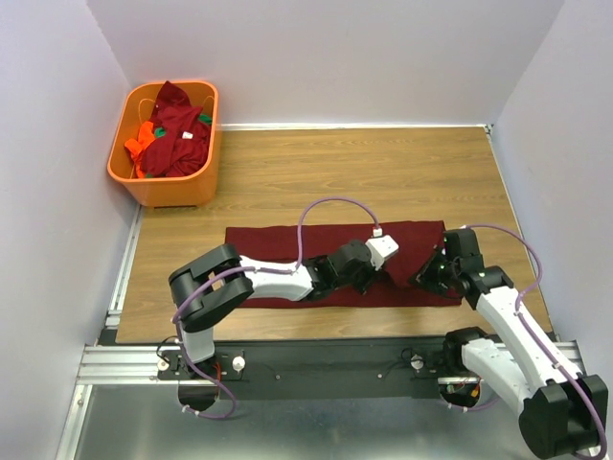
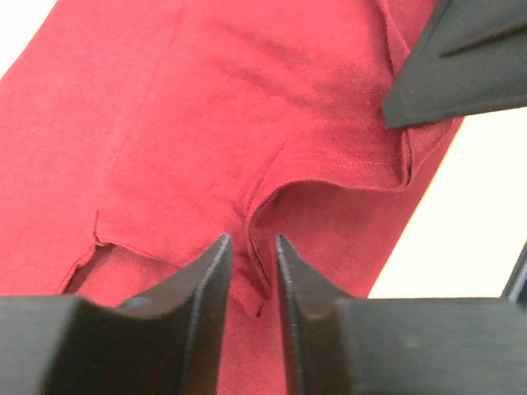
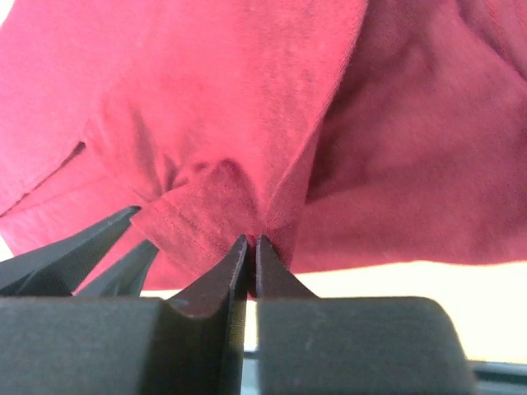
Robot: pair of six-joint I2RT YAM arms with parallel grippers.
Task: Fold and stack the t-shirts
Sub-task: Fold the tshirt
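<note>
The t-shirt [image 1: 287, 244], dark maroon, lies across the near tabletop [image 1: 364, 172] with a flap of its upper layer lifted: the right jaws pinch its hem, while the left jaws stand narrowly parted about a cloth ridge, and I cannot tell whether they grip it. Both should carry that flap leftward level and together, I judge, so the edges meet squarely. No writing is legible; the white tag [image 1: 188, 135] in the basket [image 1: 168, 187] is too small.

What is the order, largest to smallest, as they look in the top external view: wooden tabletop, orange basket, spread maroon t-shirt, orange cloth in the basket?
1. wooden tabletop
2. spread maroon t-shirt, partly hidden by the arms, so only narrowly ahead
3. orange basket
4. orange cloth
</note>
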